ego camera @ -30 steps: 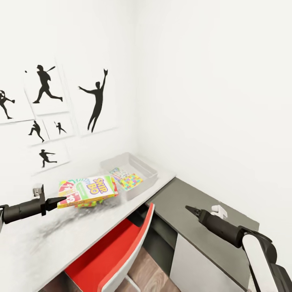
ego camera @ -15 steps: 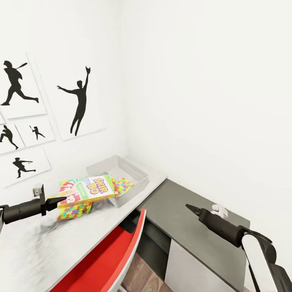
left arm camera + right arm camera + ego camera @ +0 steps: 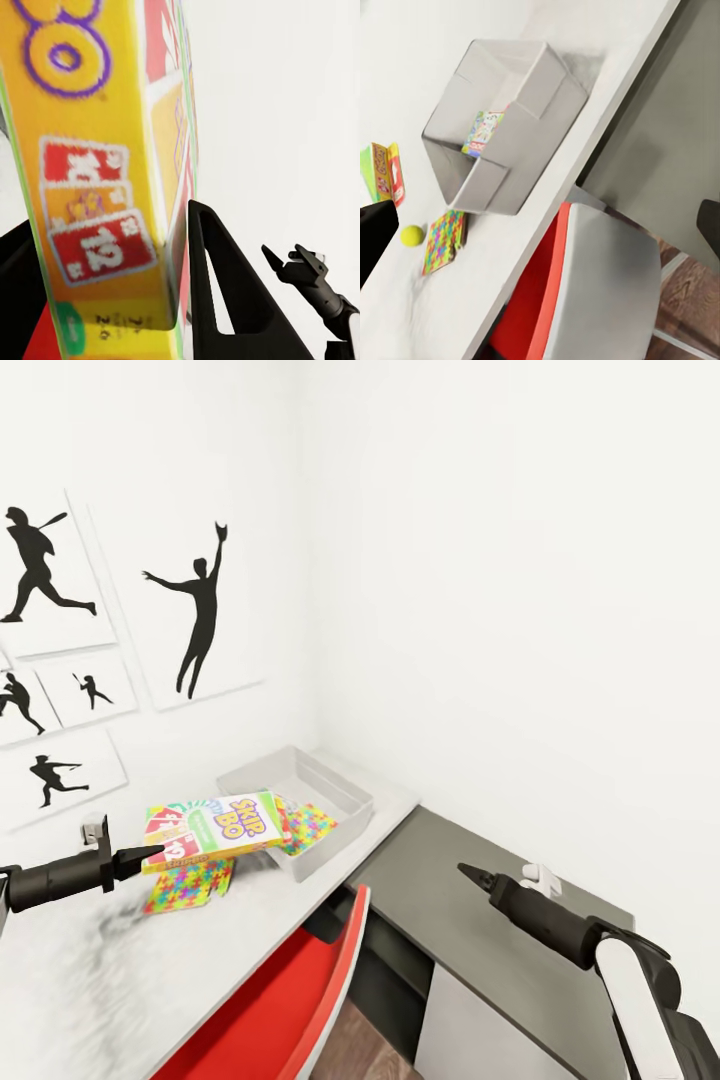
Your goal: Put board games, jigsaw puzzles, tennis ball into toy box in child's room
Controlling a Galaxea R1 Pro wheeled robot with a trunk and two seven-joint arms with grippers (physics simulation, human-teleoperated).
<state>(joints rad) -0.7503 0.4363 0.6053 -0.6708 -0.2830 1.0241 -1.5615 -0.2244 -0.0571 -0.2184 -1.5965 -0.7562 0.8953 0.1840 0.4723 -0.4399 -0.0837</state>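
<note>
**Left hand carries the Skip-Bo box toward the toy box**

The left hand [image 3: 150,852] is clamped on one end of the Skip-Bo board game [image 3: 215,828], holding it flat and clear of the desk [image 3: 250,920]. The left wrist view shows a dark finger [image 3: 217,292] pressed against the box's edge. Just beyond the far end of the held game sits the toy box [image 3: 325,785], with a colourful slab [image 3: 310,826] already leaning inside it. Directly under the held box, a jigsaw puzzle [image 3: 190,885] lies on the desk; the right wrist view shows the tennis ball [image 3: 412,235] touching or just beside that puzzle.

The step in hand looks like the carry to the bin. Done well, the hand would travel straight ahead until the whole game is over the bin's opening, staying above the near rim, then lower before letting go so the box lands flat instead of tipping over the edge.

The right hand [image 3: 470,874] hovers over the dark cabinet [image 3: 480,950], well apart; its fingers are spread open, holding nothing.
</note>
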